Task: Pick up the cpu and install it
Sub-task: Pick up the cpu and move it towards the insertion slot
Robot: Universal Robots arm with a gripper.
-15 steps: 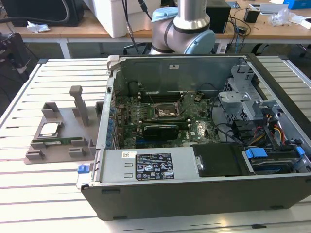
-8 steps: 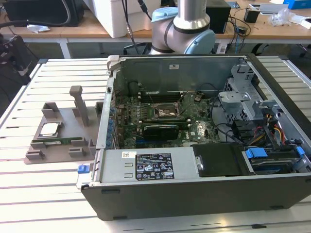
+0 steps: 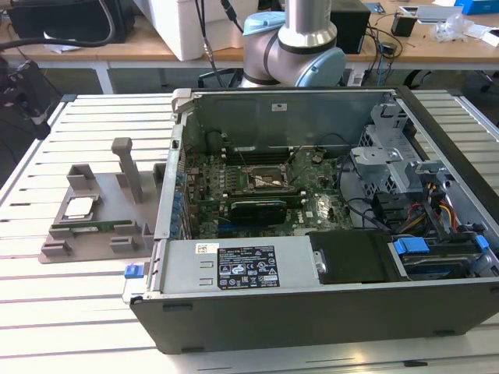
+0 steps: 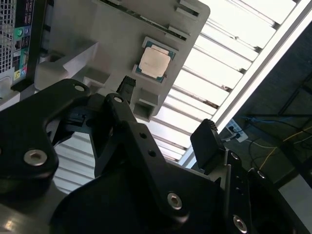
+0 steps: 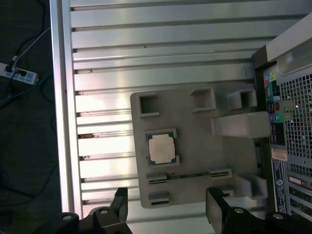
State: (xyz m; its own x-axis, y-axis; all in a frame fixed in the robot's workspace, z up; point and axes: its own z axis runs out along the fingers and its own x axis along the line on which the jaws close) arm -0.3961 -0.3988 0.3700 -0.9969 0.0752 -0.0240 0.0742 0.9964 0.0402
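Slatted table (image 5: 170, 48) bears a grey tray (image 5: 200, 156) cradling the cpu (image 5: 162, 148) beside the computer case (image 5: 292, 112), gripper (image 5: 166, 202) released.

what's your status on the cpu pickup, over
Tool open, empty. Small square silver-topped cpu with green rim sits untouched in grey plastic holder tray. Nothing covering it.
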